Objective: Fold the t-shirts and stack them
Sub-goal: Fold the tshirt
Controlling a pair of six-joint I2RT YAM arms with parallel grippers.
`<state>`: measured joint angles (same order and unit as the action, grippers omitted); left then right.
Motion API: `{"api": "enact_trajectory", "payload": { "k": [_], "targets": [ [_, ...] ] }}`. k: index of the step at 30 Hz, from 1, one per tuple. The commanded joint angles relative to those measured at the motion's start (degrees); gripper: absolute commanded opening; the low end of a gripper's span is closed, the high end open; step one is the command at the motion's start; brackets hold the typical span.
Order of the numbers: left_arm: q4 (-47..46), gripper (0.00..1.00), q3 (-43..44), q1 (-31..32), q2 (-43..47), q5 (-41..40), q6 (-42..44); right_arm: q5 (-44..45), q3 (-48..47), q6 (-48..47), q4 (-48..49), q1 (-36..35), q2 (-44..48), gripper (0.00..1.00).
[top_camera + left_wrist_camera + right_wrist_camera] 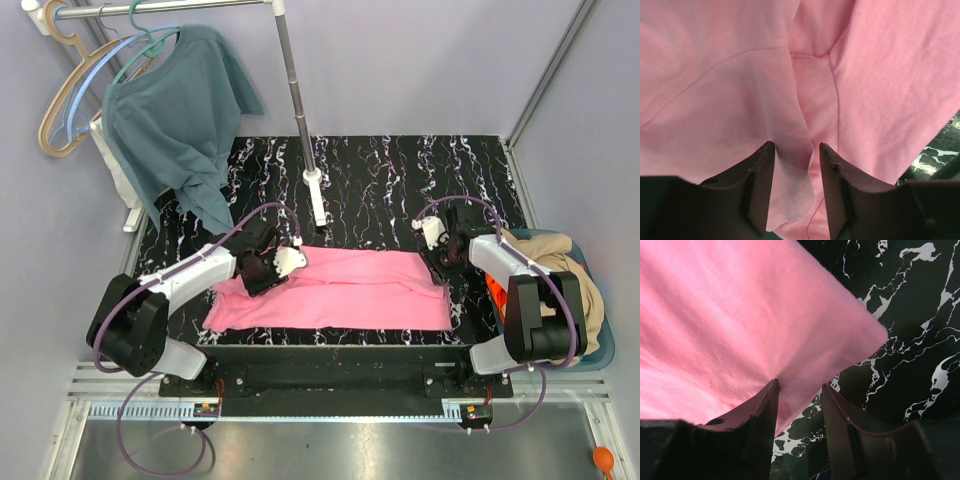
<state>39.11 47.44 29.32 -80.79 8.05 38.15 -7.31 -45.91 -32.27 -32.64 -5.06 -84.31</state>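
Flatly, the pink t-shirt [345,290] runs left-right, left pincer [797,145] and right pincer [800,384] agape over its ends.

Overhead view looking down, wrist views close over pink t-shirt [340,290] (shared)

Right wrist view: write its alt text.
A bright pink cotton t-shirt lies on a black white-veined marble-pattern table, one hemmed corner pointing right. The right gripper's two dark fingers straddle its edge, jaws apart.

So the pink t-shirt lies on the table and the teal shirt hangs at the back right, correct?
No: the top view shows the teal shirt hanging at the back left. The pink t-shirt does lie on the table.
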Motion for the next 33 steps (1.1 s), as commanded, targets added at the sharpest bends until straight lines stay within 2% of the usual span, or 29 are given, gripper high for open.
{"api": "enact_trajectory", "payload": {
  "k": [1,2,3,4,21,29,33],
  "targets": [
    [-3.5,0.34,-1.0,0.1,-1.2,-1.0,0.5,-0.1,0.6,0.2,0.2,-0.5,2.3,0.46],
    [-3.5,0.28,-0.9,0.1,-1.4,-0.9,0.4,-0.2,0.6,0.2,0.1,-0.4,2.5,0.47],
    [-3.3,0.11,-0.9,0.1,-1.2,-0.8,0.3,-0.2,0.7,0.2,0.0,-0.5,2.5,0.46],
    [-3.2,0.00,-0.6,0.2,-1.2,-0.9,0.0,-0.2,0.7,0.2,0.0,-0.5,2.5,0.47],
    [6.2,0.00,8.9,2.1,-1.3,3.6,-3.2,-0.7,1.4,0.5,0.1,-0.4,2.0,0.47],
    [7.8,0.04,7.9,4.9,-1.4,-1.3,-3.8,-0.6,1.3,0.5,0.2,-0.5,1.7,0.47],
    [7.9,0.13,6.4,6.3,-0.9,-5.3,-4.1,-0.5,1.4,0.5,0.2,-0.4,1.7,0.47]
  ]
}}
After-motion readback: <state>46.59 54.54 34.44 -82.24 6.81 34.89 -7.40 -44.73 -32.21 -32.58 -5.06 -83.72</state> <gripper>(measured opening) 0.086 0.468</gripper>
